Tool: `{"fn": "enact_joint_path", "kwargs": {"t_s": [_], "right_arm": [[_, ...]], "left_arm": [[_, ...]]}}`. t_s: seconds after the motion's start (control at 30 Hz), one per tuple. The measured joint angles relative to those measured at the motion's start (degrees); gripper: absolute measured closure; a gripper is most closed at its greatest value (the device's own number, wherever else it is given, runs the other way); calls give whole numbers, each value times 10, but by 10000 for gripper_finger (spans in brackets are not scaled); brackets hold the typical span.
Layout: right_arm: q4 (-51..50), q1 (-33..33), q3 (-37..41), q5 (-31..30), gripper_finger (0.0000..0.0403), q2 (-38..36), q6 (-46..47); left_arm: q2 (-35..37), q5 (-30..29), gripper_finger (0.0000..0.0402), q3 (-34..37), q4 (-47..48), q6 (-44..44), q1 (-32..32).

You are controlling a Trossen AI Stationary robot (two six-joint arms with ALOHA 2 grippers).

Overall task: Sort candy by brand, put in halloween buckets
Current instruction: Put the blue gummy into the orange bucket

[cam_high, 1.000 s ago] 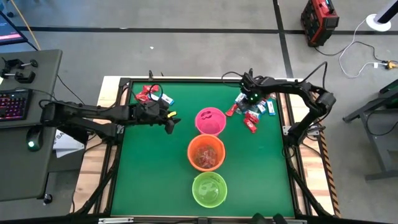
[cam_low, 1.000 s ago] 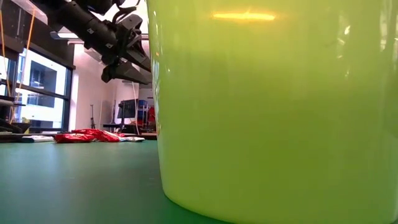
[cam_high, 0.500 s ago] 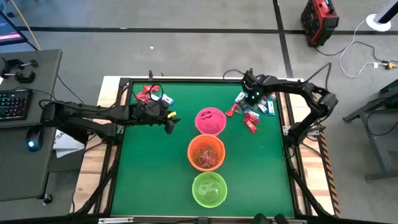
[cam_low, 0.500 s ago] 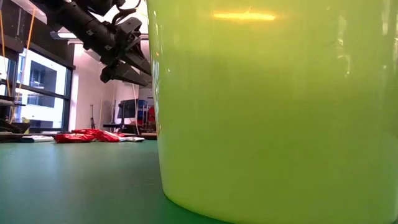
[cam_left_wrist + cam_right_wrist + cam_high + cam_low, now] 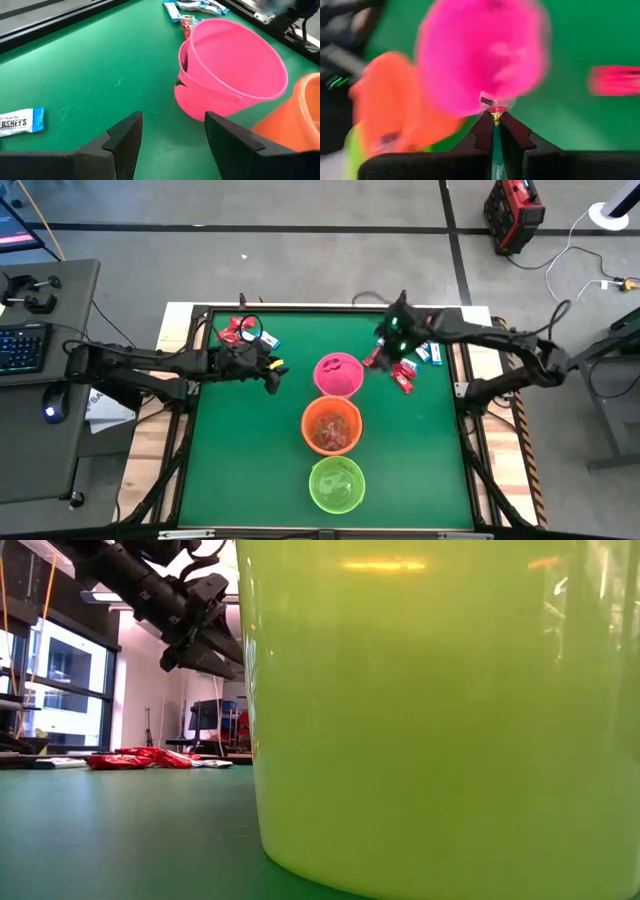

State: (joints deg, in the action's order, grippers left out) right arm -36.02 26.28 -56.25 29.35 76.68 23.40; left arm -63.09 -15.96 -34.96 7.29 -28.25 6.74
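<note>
Gripping a small candy (image 5: 493, 106) by its edge, the right gripper (image 5: 392, 340) has its fingers (image 5: 512, 131) pinched shut on it; the wrapper end shows red and yellow with a clear crimped tip sticking out past the fingertips. Right gripper sits over the pile of red and blue-and-white candies (image 5: 404, 358) on the green surface (image 5: 420, 450), just beside the pink bucket (image 5: 338, 374). Wrist view is blurred; the pink bucket lies straight ahead of the fingers, the orange bucket (image 5: 331, 425) off to one side, a sliver of the green bucket (image 5: 337, 484) past that.

Left gripper (image 5: 273, 374) hangs on the other side of the pink bucket, fingers (image 5: 124, 138) spread apart with nothing between them. Ahead of them: bare green surface, then the pink bucket. A blue-and-white Hershey's packet (image 5: 20, 121) lies flat off to the side. More candies (image 5: 242, 331) lie behind the left gripper near the surface's far edge.

Buckets stand in a row, pink, orange, green, close together.
</note>
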Motion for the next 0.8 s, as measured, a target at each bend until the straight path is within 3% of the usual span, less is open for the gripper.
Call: {"fn": "enact_joint_path", "kwargs": {"t_s": [0.2,0.4,0.63,0.8], "right_arm": [[165,-170,0,8,392,8,66],[296,-256,0,-58,379,32,120],[290,-276,0,-74,275,62,152],[265,-273,-25,-74,196,62,108]], "left_arm": [[0,0,198,0,4,15,7],[0,4,198,0,4,14,20],[14,33,198,-38,5,14,56],[14,58,198,-84,25,36,107]]}}
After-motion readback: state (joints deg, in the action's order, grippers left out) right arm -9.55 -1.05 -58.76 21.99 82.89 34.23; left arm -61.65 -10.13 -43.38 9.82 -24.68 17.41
